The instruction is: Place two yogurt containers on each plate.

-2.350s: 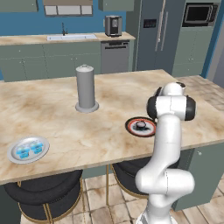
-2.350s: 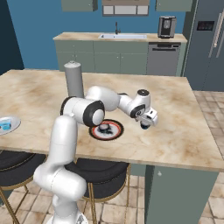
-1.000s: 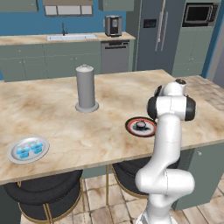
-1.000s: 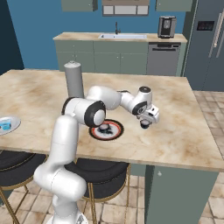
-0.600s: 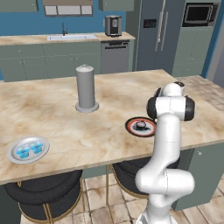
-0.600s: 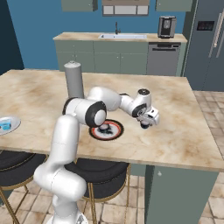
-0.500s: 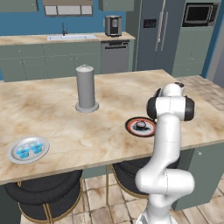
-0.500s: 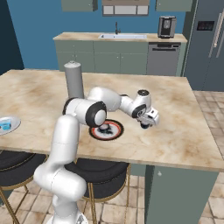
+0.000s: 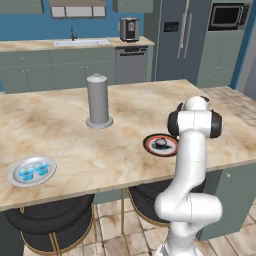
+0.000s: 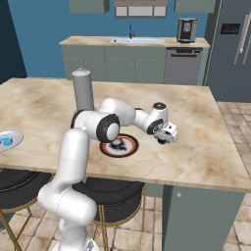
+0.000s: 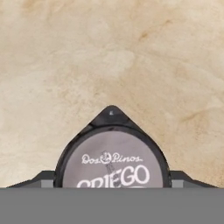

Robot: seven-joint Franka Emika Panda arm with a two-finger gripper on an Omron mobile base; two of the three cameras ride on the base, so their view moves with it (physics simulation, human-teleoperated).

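In the hand view a dark yogurt container (image 11: 111, 153) with a grey printed lid stands on the marble counter. It sits between my gripper's (image 11: 112, 178) fingertips (image 11: 41, 178), which stand wide apart, close beside its two sides. In the right base view my gripper (image 10: 164, 138) is low over the counter, just right of the black red-rimmed plate (image 10: 128, 150). That plate (image 9: 150, 146) holds another dark yogurt container (image 9: 161, 143). At the far left the silver plate (image 9: 15, 178) carries two light blue yogurt containers (image 9: 33, 170).
A tall grey canister (image 9: 98, 101) with a knob stands mid-counter behind the plates. The counter's right edge (image 10: 230, 147) lies beyond the gripper. Round black stools (image 9: 50, 220) stand under the near edge.
The hand has sunk slightly toward the counter beside the black plate. Plates and cups have not moved.
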